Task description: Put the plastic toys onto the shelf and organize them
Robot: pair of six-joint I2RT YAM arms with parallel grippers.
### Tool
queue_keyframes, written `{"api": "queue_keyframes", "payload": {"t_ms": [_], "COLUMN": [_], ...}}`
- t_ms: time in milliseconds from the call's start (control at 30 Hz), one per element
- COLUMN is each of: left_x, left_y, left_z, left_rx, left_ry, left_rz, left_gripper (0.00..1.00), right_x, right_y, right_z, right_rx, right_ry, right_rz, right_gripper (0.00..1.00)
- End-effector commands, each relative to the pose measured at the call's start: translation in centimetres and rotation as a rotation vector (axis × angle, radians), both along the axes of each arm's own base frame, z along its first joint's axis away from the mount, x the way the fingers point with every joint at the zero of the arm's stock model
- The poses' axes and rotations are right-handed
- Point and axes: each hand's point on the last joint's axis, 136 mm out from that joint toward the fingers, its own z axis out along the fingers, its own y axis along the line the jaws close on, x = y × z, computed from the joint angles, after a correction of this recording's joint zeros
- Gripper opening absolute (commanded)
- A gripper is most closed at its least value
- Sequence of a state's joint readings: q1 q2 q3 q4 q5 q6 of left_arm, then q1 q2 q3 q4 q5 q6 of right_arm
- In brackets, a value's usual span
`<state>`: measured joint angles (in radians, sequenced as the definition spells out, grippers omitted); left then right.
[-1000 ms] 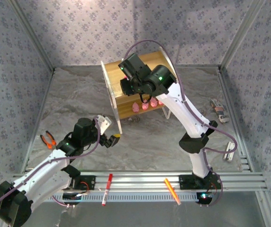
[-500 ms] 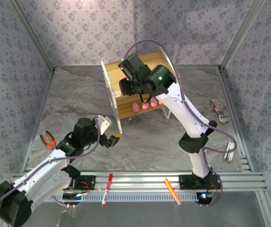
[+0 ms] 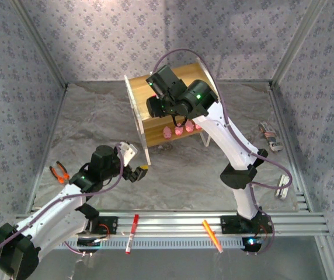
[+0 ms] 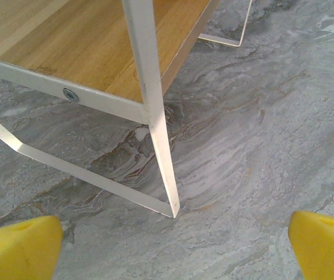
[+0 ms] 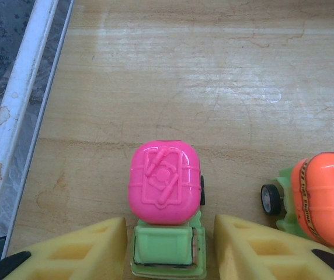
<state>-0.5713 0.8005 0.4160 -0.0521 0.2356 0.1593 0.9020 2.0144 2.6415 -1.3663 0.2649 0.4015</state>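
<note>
While the right claw (image 5: 168, 236) stands parted around a small green plastic truck with a pink top (image 5: 162, 189), that truck sits on the light wooden shelf (image 5: 214, 87) beside an orange-topped truck (image 5: 322, 198). The left claw (image 4: 173, 245) hangs open above the grey marbled surface (image 4: 260, 151).

Robot lab cell: grey marble-pattern tabletop (image 3: 97, 122), floral-print fabric walls (image 3: 97, 41), silver metal corner posts (image 3: 298, 41), white-black left arm (image 3: 50, 210), right arm (image 3: 228, 137) bolted to slotted aluminium rail (image 3: 173, 224).

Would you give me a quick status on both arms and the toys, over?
Right jaws open, straddling pink-topped truck on shelf. Orange-topped truck beside it. Left jaws open, empty, by shelf leg. Nothing blocking.
</note>
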Motion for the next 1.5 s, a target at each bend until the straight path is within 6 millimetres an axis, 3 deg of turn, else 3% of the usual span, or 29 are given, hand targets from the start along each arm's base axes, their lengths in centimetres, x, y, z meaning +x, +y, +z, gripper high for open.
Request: {"api": "queue_keyframes", "payload": {"t_ms": [0, 567, 933, 1233, 1467], "left_x": [0.1, 0.2, 0.1, 0.8, 1.7], "left_y": [-0.1, -0.3, -0.5, 0.1, 1.7], "left_z": [0.4, 0.2, 0.0, 1.0, 1.4], "left_rx": [-0.008, -0.003, -0.001, -0.011, -0.004], "left_ry": [-0.01, 0.006, 0.03, 0.042, 0.042], "left_rz": [-0.007, -0.015, -0.022, 0.007, 0.061], "left_gripper": [1.0, 1.0, 1.0, 1.0, 1.0], "right_x": [-0.7, -2.3, -4.1, -5.8, -7.5], "right_y": [-0.9, -2.1, -4.0, -7.9, -11.9], "right_z": [1.7, 3.9, 5.6, 5.9, 4.7], "right_rx": [0.006, 0.006, -0.021, -0.043, -0.057], "right_ry": [-0.036, -0.092, -0.151, -0.185, -0.19], "right_rz": [0.003, 0.001, -0.014, -0.069, -0.129], "right_gripper": [0.46, 0.54, 0.56, 0.62, 0.7]}}
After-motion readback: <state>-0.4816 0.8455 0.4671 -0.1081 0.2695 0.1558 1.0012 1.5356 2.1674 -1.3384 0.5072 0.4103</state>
